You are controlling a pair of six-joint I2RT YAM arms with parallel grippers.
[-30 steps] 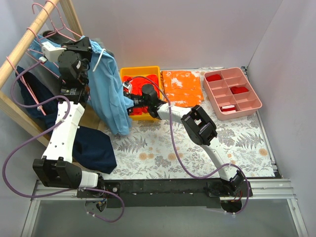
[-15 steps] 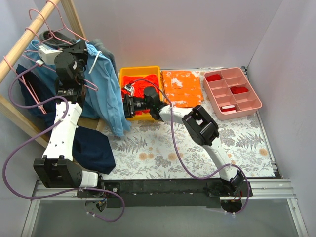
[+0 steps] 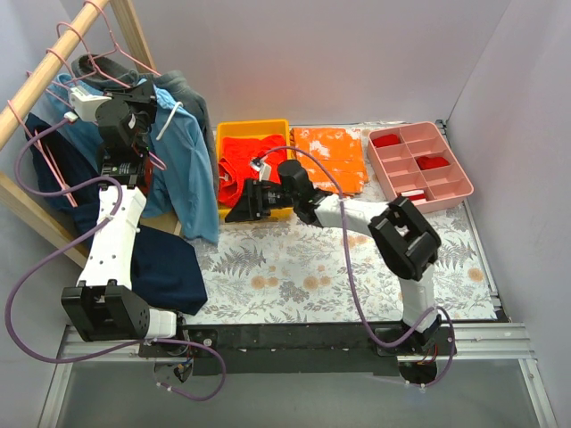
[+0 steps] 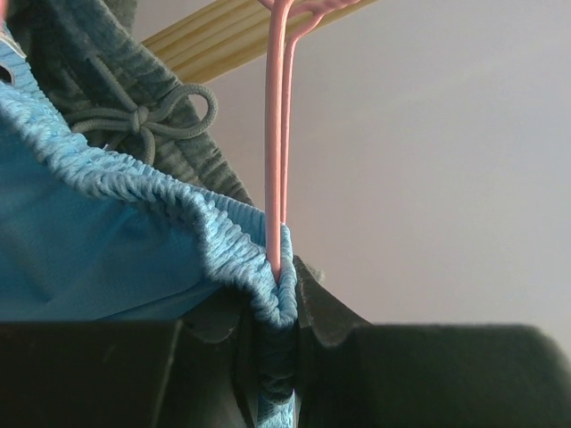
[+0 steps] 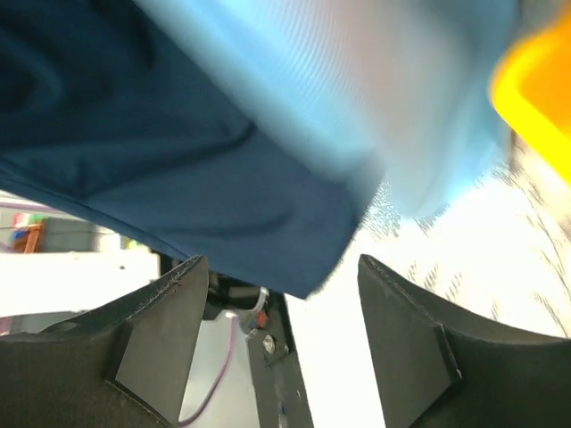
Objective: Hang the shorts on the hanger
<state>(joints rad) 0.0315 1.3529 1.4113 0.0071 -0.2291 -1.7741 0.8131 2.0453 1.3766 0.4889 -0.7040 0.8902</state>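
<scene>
The light sky-blue shorts (image 3: pixel 183 165) hang from the rail end at the back left, down to the table. My left gripper (image 3: pixel 143 96) is up among the pink hangers (image 3: pixel 85 40). In the left wrist view it (image 4: pixel 278 303) is shut on the shorts' elastic waistband (image 4: pixel 134 192) together with a pink hanger wire (image 4: pixel 277 134). My right gripper (image 3: pixel 236 211) is open and empty beside the shorts' lower edge, in front of the yellow bin. In the right wrist view (image 5: pixel 281 339) the shorts (image 5: pixel 339 80) are blurred above its spread fingers.
Dark grey drawstring shorts (image 4: pixel 134 107) hang behind the waistband. A navy garment (image 3: pixel 169 267) lies by the left arm. The yellow bin (image 3: pixel 252 127) holds orange clothes. Folded orange shorts (image 3: pixel 328 156) and a pink compartment tray (image 3: pixel 406 130) lie to the right. The wooden rail (image 3: pixel 40 80) slants at the far left.
My left gripper has moved slightly down near the rail with the waistband. My right arm has swung out to the right, its gripper still beside the shorts.
</scene>
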